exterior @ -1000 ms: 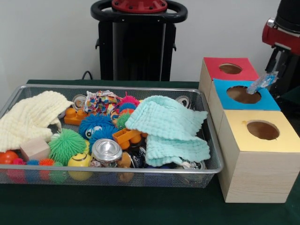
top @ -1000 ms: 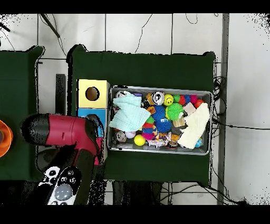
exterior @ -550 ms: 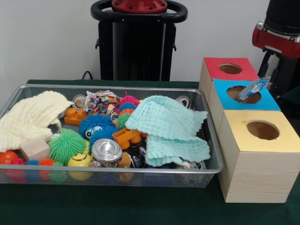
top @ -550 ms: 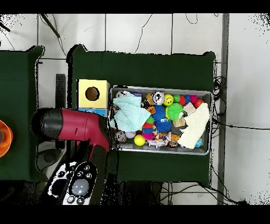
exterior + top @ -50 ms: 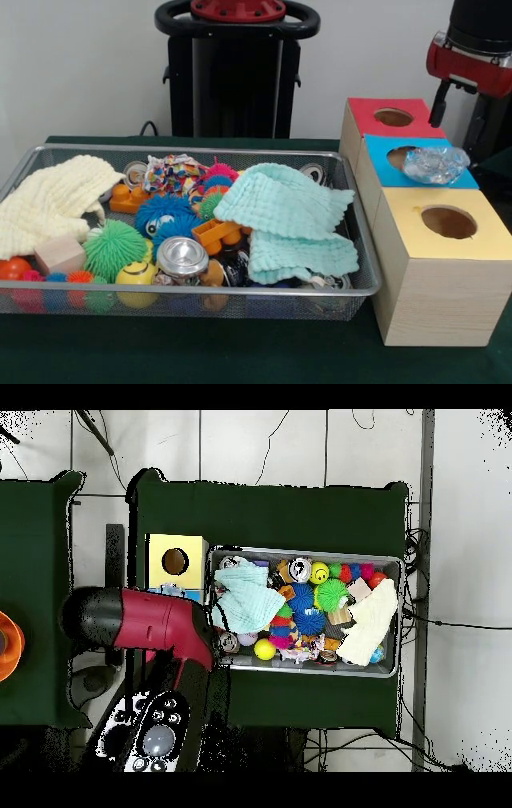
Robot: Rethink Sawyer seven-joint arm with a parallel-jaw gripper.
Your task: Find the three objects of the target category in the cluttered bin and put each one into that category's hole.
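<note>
A crushed clear plastic bottle (image 5: 436, 164) lies flat on top of the blue box (image 5: 460, 178), partly covering its round hole. Just right of the bottle and a little above it, my gripper (image 5: 481, 134) hangs from the red and black arm (image 5: 472, 48). It stands open and holds nothing. In the overhead view the arm (image 5: 150, 624) hides the blue and red boxes and the gripper. The wire bin (image 5: 364, 240) holds mixed toys, cans and cloths.
The red box (image 5: 364, 120) is behind the blue one and the yellow box (image 5: 416, 220) in front, also seen as the yellow box (image 5: 160, 549) from overhead. A mint cloth (image 5: 288, 212) and a cream cloth (image 5: 48, 204) cover parts of the bin.
The bottle hung tilted from the gripper over the blue hole. It now lies flat on the blue box, let go, and the arm has shifted slightly left and up.
</note>
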